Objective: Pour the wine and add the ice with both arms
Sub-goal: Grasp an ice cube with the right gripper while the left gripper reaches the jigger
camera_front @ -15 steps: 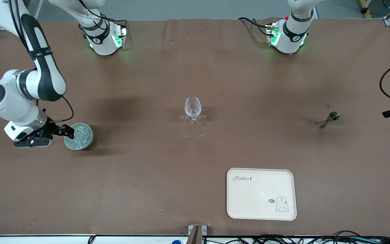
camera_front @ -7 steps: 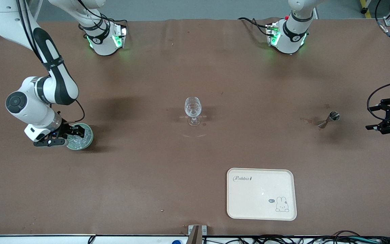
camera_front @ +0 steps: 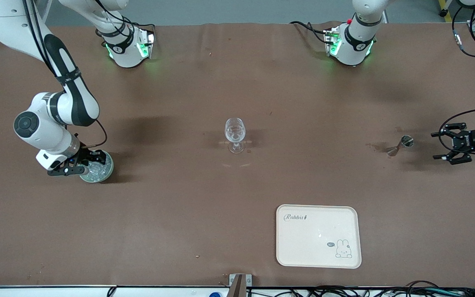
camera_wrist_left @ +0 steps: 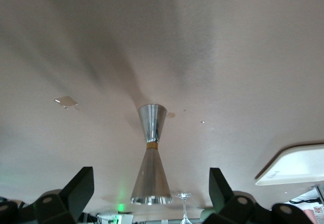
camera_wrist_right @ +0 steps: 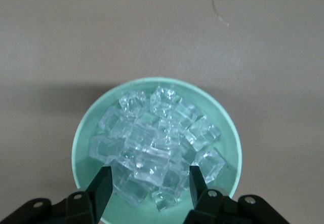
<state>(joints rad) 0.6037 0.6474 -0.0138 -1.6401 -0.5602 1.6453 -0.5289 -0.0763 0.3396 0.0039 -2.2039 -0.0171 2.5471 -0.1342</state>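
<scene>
A pale green round bowl [camera_front: 106,171] of clear ice chunks [camera_front: 96,169] sits toward the right arm's end of the table. My right gripper [camera_front: 94,159] hangs open just over it. In the right wrist view its fingers [camera_wrist_right: 103,183] straddle the ice [camera_wrist_right: 157,143] inside the bowl [camera_wrist_right: 81,138] without holding any. A clear stemmed glass [camera_front: 235,134] stands mid-table. A metal jigger [camera_front: 400,145] stands upright toward the left arm's end. My left gripper [camera_front: 435,146] is open, tilted and above the table, a short way from the jigger [camera_wrist_left: 151,158], its fingers [camera_wrist_left: 81,183] spread wide of it.
A cream tray [camera_front: 318,236] with a rabbit print lies nearer the front camera than the jigger; its corner shows in the left wrist view [camera_wrist_left: 293,165]. The stemmed glass shows small in that view [camera_wrist_left: 184,206]. The arms' green-lit bases [camera_front: 128,47] stand along the table's edge.
My right gripper has moved in over the bowl and come down to the ice. My left gripper has come in from the table's end toward the jigger.
</scene>
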